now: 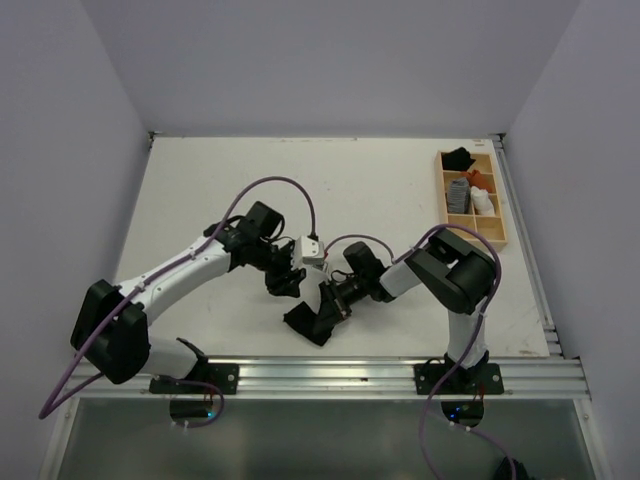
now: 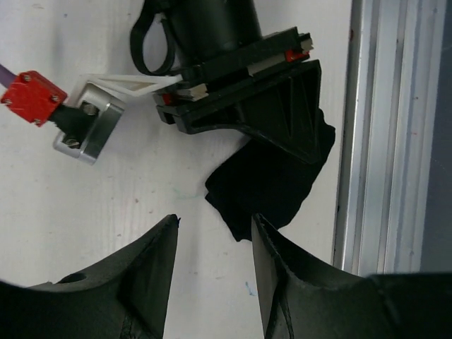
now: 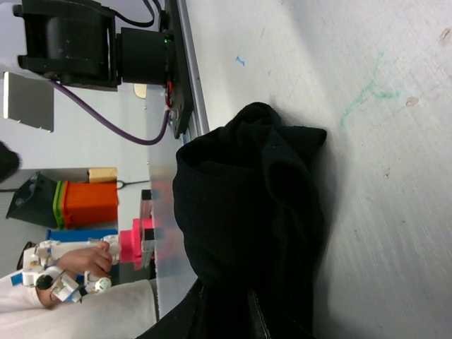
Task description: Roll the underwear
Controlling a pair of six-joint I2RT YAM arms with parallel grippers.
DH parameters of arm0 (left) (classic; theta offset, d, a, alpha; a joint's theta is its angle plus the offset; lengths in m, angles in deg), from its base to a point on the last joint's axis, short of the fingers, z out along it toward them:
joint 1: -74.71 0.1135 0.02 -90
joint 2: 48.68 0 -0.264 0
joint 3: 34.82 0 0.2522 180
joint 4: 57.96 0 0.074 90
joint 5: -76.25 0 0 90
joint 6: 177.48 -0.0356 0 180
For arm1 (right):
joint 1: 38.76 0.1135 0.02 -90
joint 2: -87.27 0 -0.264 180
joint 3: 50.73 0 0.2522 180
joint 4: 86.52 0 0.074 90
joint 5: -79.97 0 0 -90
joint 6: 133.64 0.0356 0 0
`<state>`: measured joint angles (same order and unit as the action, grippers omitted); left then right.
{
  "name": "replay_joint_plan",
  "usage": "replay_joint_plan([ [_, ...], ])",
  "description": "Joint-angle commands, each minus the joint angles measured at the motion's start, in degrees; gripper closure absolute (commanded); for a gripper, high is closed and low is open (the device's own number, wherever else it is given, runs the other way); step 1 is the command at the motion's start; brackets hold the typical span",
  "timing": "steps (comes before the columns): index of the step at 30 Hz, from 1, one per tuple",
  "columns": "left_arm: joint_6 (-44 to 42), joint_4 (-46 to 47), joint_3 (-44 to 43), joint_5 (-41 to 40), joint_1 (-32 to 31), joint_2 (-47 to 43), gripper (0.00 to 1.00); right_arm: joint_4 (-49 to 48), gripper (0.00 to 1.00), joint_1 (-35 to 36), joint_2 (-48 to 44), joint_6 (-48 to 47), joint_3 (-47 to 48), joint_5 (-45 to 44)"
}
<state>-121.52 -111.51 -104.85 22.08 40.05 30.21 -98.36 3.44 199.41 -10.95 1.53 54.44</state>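
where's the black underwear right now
In the top view the underwear lies centre, close to the metal rail, under the right hand and beside the left hand.

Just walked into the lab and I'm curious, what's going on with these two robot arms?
The right gripper is pinching the bunched black underwear on the white table near its front edge. The left gripper hovers open and empty right beside it. The garment looks crumpled, not yet a neat roll.

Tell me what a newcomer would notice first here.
At the near middle of the table, the right gripper pinches the crumpled black underwear. The left gripper hangs open just beside it. A wooden divided tray sits at the far right.
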Motion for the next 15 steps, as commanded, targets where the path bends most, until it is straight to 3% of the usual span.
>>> replay_joint_plan([
  [1,-5.68,-0.55,2.03,7.66,-0.33,0.3,0.5,7.95,1.0,0.35,4.49,-2.28,-4.31,-9.01],
  [9,-10.34,0.51,2.14,13.29,-1.56,8.81,0.43,7.85,1.0,0.26,4.58,-2.1,-4.49,-8.92],
  [15,-14.47,-0.9,1.87,15.58,-2.7,11.72,0.47,8.91,1.0,0.17,5.11,-2.54,-3.96,-9.27],
])
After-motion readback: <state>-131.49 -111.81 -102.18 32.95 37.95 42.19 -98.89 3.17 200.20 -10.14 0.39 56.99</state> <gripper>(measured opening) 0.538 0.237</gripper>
